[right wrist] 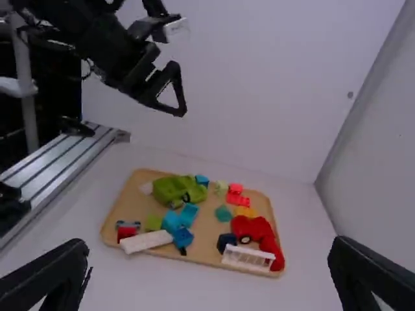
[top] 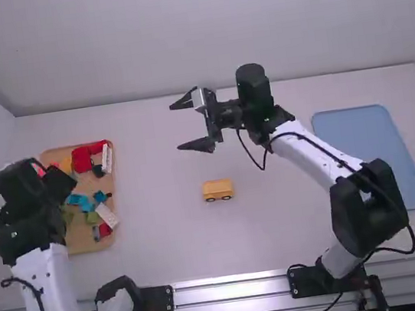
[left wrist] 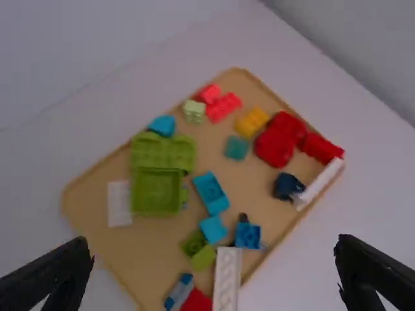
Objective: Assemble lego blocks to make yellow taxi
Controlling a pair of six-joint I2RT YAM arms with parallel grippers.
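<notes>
One small yellow vehicle stands on the bare middle of the table, two dark wheels showing along its near side; its finer details are too small to tell. Well apart, to its left, lies a wooden tray of loose blocks. In the high view the left arm covers part of this tray, including most of the green pieces. The left wrist view cuts off the tray's lower corner, along with the red block and the end of the long white block.

The left hand hangs over the tray, its fingers spread wide and holding nothing; from above, they blur into the dark wrist. The right arm angles inward from its base, its elbow bent outward. Its hand points left, beyond the vehicle, fingers wide apart with nothing between them. A blue tray lies to the right, its near left part hidden behind the right arm.
</notes>
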